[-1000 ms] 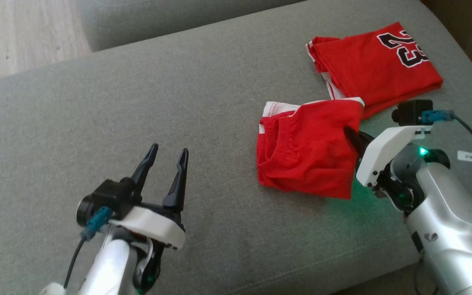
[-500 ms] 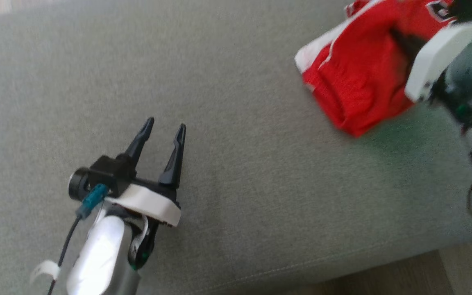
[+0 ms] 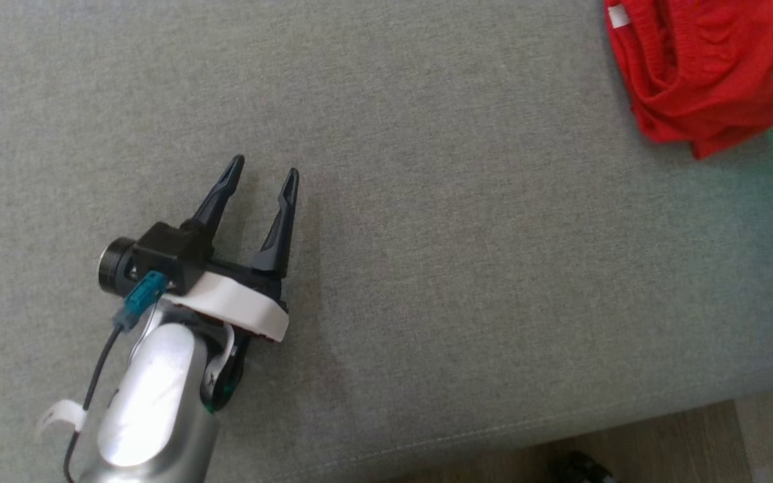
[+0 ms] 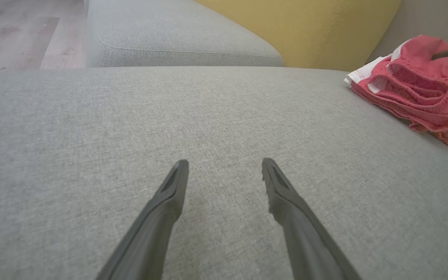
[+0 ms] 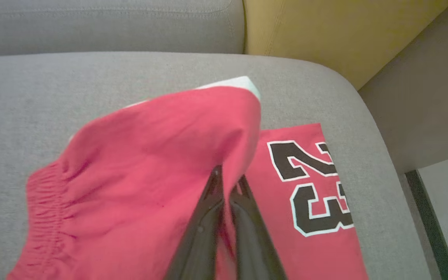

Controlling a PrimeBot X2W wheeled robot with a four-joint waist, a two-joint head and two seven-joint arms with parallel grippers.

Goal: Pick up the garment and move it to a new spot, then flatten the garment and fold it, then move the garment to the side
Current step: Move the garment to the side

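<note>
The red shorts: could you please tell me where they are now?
The red shorts sit at the head view's upper right on the grey cushion, pinched by the right hand, beside the numbered jersey.

Head view looks down, wrist views low along the sofa seat; all share the garment.

Setting: home, living room. You are looking at 1 grey fabric sofa, seat cushions seamed at the edges; 1 mustard-yellow cushion behind the seat; pale wood-plank floor beside and below it.
</note>
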